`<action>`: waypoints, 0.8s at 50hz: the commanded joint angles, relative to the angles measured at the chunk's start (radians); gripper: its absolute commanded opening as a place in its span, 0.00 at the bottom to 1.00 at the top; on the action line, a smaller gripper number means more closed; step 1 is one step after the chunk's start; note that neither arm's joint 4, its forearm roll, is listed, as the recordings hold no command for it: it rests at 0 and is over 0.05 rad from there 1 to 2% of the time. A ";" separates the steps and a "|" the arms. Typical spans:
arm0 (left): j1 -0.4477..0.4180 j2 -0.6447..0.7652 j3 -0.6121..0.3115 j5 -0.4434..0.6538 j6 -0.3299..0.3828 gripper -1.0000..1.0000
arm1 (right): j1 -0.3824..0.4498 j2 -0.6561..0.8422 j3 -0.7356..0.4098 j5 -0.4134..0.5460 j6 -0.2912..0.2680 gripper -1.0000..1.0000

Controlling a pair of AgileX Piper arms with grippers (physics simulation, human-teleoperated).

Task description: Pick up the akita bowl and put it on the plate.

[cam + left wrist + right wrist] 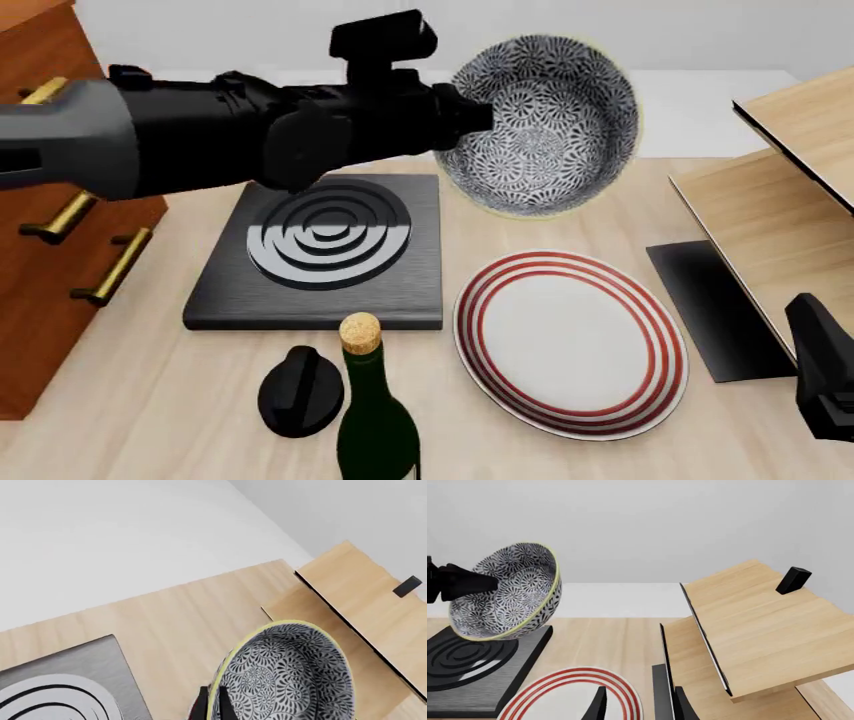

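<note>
The akita bowl (541, 125), black-and-white floral with a pale yellow rim, hangs in the air tipped on its side. Its opening faces the front camera. It is above the table's far middle, beyond the plate (567, 345). My left gripper (470, 115) is shut on the bowl's rim; in the left wrist view its fingertips (223, 705) pinch the edge of the bowl (287, 675). The white plate with red rings lies flat and empty. My right gripper (640, 705) is open near the plate's right side, holding nothing. The right wrist view shows the bowl (507, 592) and the plate (577, 692).
A black square stove (320, 250) lies left of the plate. A corked dark bottle (374, 410) and a black round knob-like object (300, 390) stand in front. A wooden cabinet (54, 200) with brass handles fills the left, and a wooden shelf rack (787, 200) the right.
</note>
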 commanded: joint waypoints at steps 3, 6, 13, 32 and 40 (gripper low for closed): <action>-0.071 0.056 0.012 -0.049 -0.068 0.00 | 0.000 0.000 0.000 0.000 0.000 1.00; -0.091 0.074 0.033 -0.067 -0.089 0.00 | 0.000 0.000 0.000 0.000 0.000 1.00; -0.106 0.079 0.076 -0.095 -0.077 0.00 | 0.000 0.000 0.000 0.000 0.000 1.00; -0.113 0.132 0.159 -0.177 -0.128 0.00 | 0.000 0.000 0.000 0.000 0.000 1.00; -0.109 0.139 0.158 -0.163 -0.113 0.00 | 0.000 0.000 0.000 0.000 0.000 1.00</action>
